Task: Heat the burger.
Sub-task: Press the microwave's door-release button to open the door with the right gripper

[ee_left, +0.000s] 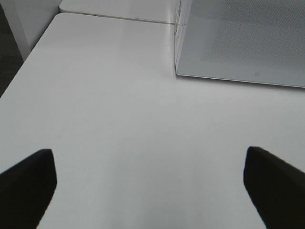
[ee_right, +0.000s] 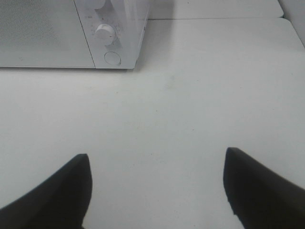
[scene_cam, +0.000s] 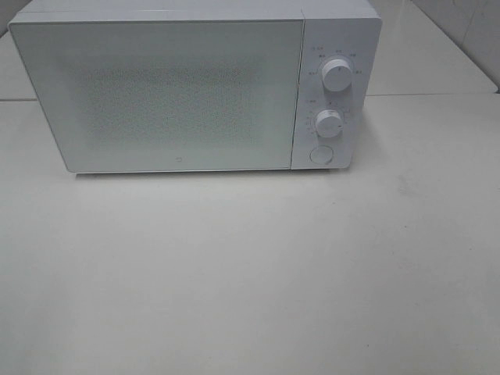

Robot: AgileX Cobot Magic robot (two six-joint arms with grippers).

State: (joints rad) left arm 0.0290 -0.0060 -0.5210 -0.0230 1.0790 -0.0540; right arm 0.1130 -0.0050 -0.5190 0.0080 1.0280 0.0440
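The burger is out of view in every frame. A white microwave (scene_cam: 195, 86) stands at the back of the white table with its door shut; its door corner shows in the left wrist view (ee_left: 238, 43) and its control side in the right wrist view (ee_right: 71, 33). It has two white knobs (scene_cam: 337, 75) (scene_cam: 329, 123) and a round button (scene_cam: 320, 154). My left gripper (ee_left: 150, 191) is open and empty above the table, in front of the microwave's left side. My right gripper (ee_right: 157, 191) is open and empty in front of its right side. Neither gripper shows in the exterior high view.
The white table (scene_cam: 250, 273) spreads in front of the microwave. Its left edge shows in the left wrist view (ee_left: 28, 62), with dark floor beyond. A second table surface lies behind, with a seam (scene_cam: 437, 95) between them.
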